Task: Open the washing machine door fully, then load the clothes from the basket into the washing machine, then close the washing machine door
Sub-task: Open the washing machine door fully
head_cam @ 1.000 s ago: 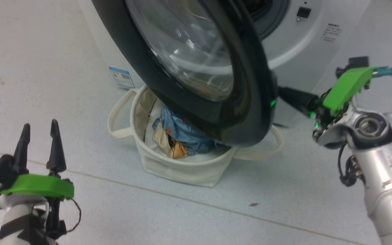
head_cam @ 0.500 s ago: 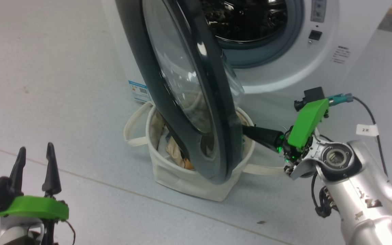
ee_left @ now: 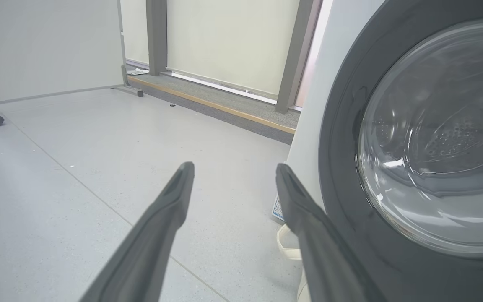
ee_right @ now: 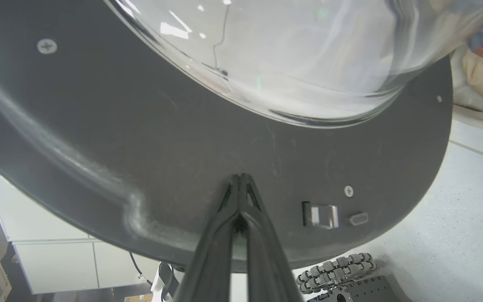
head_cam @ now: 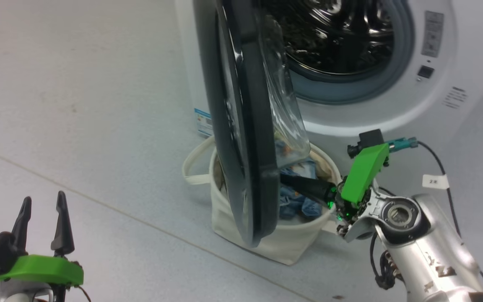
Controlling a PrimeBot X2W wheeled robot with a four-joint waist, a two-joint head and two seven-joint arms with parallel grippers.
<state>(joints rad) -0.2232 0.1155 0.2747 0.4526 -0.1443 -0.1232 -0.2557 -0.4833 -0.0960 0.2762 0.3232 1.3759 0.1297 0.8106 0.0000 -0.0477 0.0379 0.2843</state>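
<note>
The washing machine door (head_cam: 245, 126) stood edge-on, swung out over the basket (head_cam: 283, 243) of clothes (head_cam: 298, 203). At its 4 o'clock the right end effector (head_cam: 285, 180), fingers together, touched its inner rim; at 8 o'clock the left end effector (head_cam: 42, 205) gaped, empty

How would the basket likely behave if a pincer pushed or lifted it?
The basket looks like soft canvas, so its wall would probably buckle rather than slide. Its loop handle sags, suggesting floppiness. Holding clothes, it is likely light.
</note>
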